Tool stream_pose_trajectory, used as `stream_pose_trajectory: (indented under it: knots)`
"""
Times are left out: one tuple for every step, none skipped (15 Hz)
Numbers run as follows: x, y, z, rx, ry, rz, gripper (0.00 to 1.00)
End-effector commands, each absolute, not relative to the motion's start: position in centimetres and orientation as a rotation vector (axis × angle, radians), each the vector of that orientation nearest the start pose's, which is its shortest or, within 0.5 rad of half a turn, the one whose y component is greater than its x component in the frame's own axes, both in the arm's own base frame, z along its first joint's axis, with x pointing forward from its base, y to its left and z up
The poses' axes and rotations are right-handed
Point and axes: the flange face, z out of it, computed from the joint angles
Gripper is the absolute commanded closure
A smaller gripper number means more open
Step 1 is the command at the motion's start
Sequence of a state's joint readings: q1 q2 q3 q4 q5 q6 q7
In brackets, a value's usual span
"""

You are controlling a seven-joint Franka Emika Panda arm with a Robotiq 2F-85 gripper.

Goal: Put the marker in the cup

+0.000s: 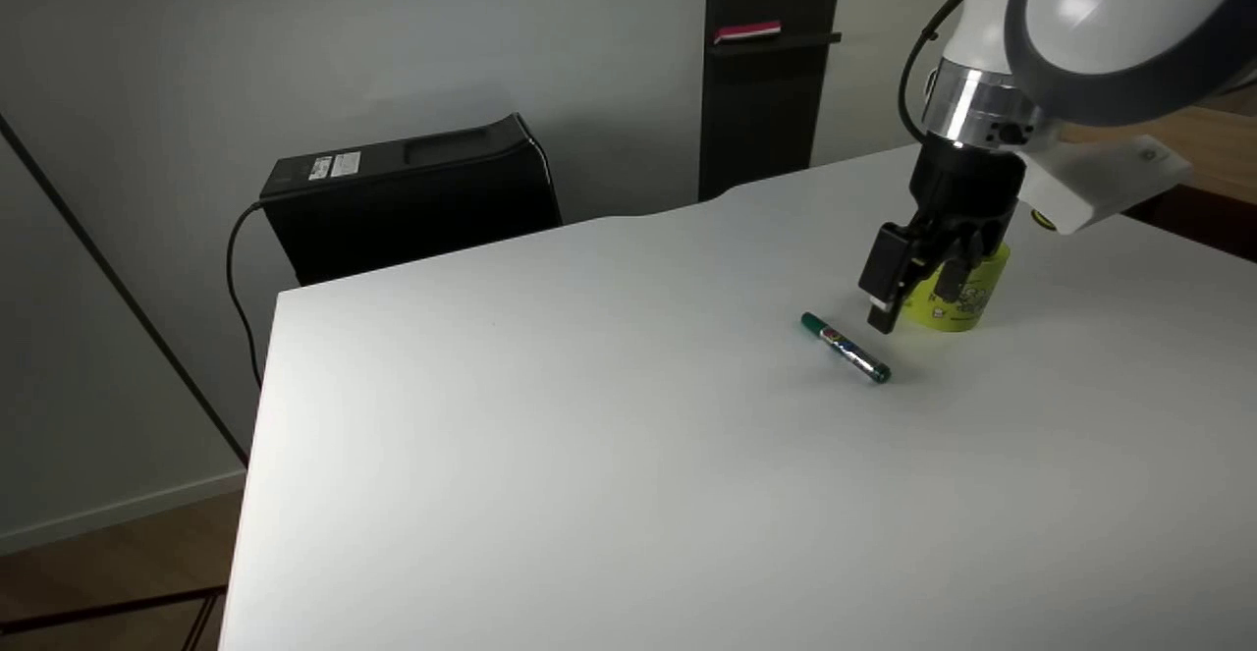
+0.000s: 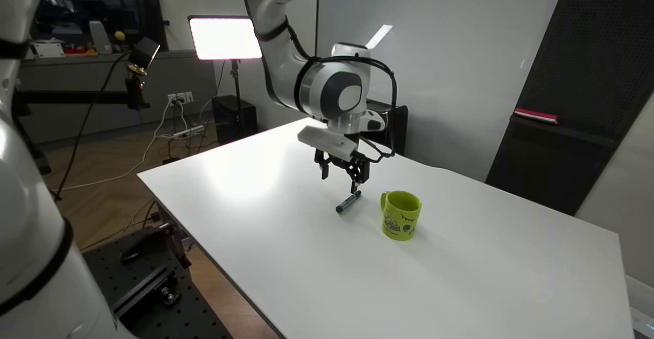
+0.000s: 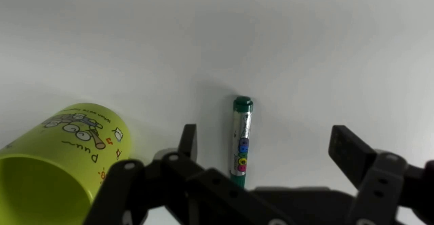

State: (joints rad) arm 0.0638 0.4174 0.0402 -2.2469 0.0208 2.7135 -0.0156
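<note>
Green at both ends, the marker, its colourful label too small to read, lies on the white table, seen in the wrist view between the wide-spread jaws of the gripper, while the cup stands upright nearby, its print showing "When we're", upside down there.

In an exterior view gripper blocks part of cup; yellow-dark bit up-right of cup, at edge of white bracket, too small to ID. Wrist view: cup cut off at left edge; marker, right of cup, lower end behind gripper.
</note>
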Motion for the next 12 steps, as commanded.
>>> stream_pose_trajectory:
  knots:
    - [54.4, 5.7, 18.3, -3.110, -0.151, -0.074, 0.00]
    - [54.4, 5.7, 18.3, -3.110, -0.151, -0.074, 0.00]
    - [54.4, 5.7, 18.3, -3.110, -0.151, -0.074, 0.00]
    - [54.6, 5.7, 17.7, -3.134, -0.146, -0.073, 0.00]
    - [54.9, 5.7, 17.2, -3.153, -0.142, -0.074, 0.00]
    - [55.2, 5.7, 16.5, -3.169, -0.160, -0.057, 0.00]
    - [55.6, 5.7, 15.7, -3.197, -0.164, -0.053, 0.00]
    - [56.1, 5.7, 14.9, -3.209, -0.174, -0.031, 0.00]
    - [56.5, 5.7, 14.2, -3.225, -0.174, -0.019, 0.00]
    - [57.0, 5.8, 13.6, -3.227, -0.172, -0.011, 0.00]
    - [57.4, 6.0, 13.0, -3.228, -0.172, -0.001, 0.00]
    - [57.8, 6.1, 12.4, -3.224, -0.169, 0.004, 0.00]
